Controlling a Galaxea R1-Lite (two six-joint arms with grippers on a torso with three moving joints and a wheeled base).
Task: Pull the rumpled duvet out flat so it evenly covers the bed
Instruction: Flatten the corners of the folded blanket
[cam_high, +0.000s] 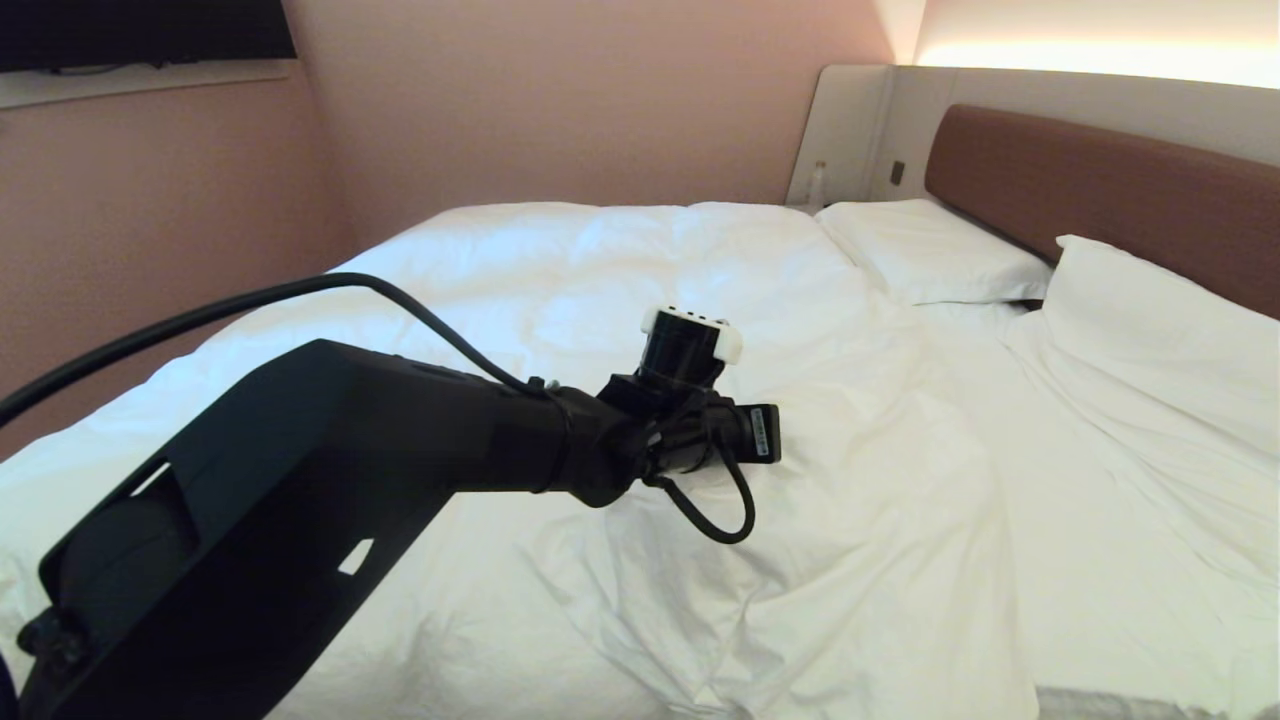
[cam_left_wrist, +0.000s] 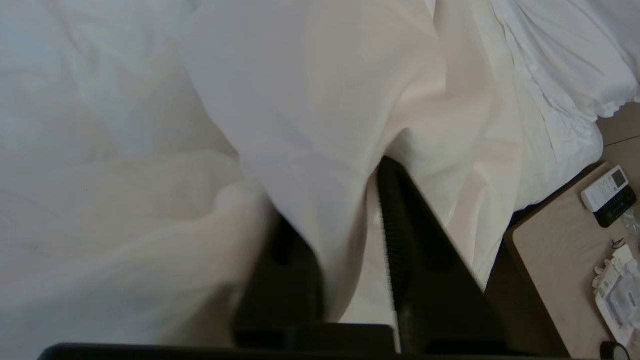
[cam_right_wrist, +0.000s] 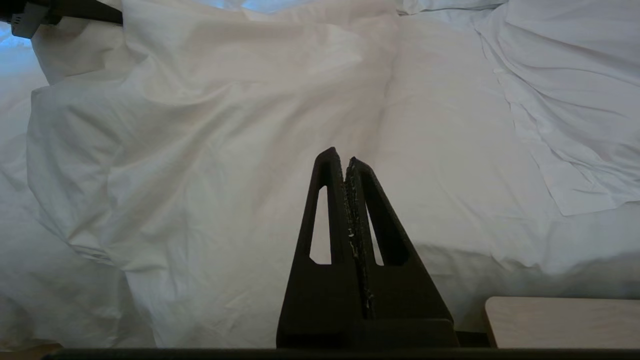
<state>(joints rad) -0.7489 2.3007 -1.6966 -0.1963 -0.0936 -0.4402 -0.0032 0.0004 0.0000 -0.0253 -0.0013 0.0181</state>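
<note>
- The duvet (cam_high: 640, 330) lies spread over most of the bed (cam_high: 1090, 190), its edge nearest the headboard running slantwise just short of the two pillows (cam_high: 930, 255)
- Between that edge and the pillows a strip of thin white sheet (cam_high: 1090, 520) lies bare, wrinkled toward the near side
- The left gripper (cam_left_wrist: 350, 250) hangs over the middle of the duvet, with a raised fold of the cloth between its two dark fingers (cam_left_wrist: 415, 240); the jaws stand a little apart, and I cannot tell whether they pinch the fold or have let it go
- The right gripper (cam_right_wrist: 346, 165) is closed on nothing, fingertips together, poised above the duvet near the bed's side edge
- The duvet's far side reaches close to the pink wall (cam_high: 180, 230), leaving little room there; creases fan out across the near part
- A pale bench (cam_left_wrist: 555, 260) stands just beside the bed's corner, carrying a white remote (cam_left_wrist: 605, 187) and small packets
- A brown headboard (cam_high: 1100, 190) in grey panels closes off the head end
</note>
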